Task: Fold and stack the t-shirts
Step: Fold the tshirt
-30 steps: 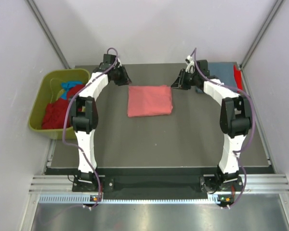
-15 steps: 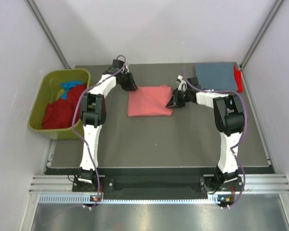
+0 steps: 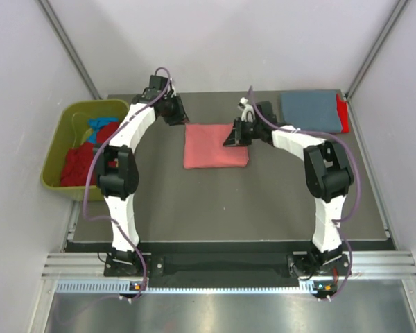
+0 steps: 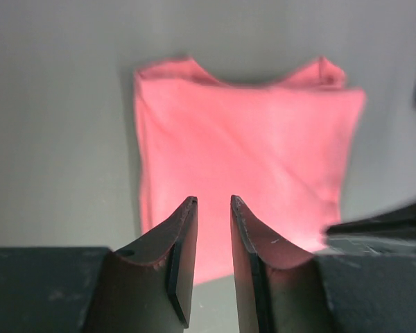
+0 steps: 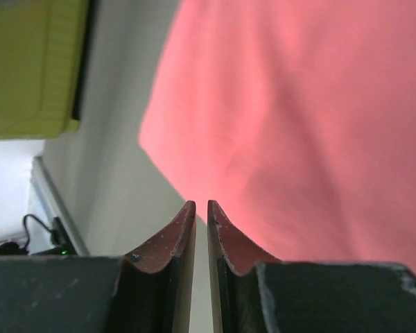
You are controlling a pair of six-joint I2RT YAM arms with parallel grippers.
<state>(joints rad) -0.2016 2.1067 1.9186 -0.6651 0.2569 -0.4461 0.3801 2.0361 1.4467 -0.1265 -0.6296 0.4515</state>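
A salmon-pink t-shirt (image 3: 215, 145) lies folded into a rectangle in the middle of the table; it also shows in the left wrist view (image 4: 243, 132) and the right wrist view (image 5: 312, 111). My left gripper (image 3: 173, 111) hovers just beyond its far left corner, its jaws almost together and empty (image 4: 213, 200). My right gripper (image 3: 234, 135) is over the shirt's right edge, shut and empty (image 5: 201, 203). A folded grey-blue t-shirt (image 3: 310, 111) lies at the far right, with a red one (image 3: 343, 111) showing at its right side.
An olive-green bin (image 3: 55, 166) stands on the table's left side and holds dark red t-shirts (image 3: 80, 163) and a bright blue one (image 3: 97, 125). The bin also shows in the right wrist view (image 5: 35, 69). Walls close in on both sides.
My left gripper has pulled back from the pink shirt's far left corner, up and to the left. My right gripper has moved left onto the shirt's right edge. The shirt lies as before.
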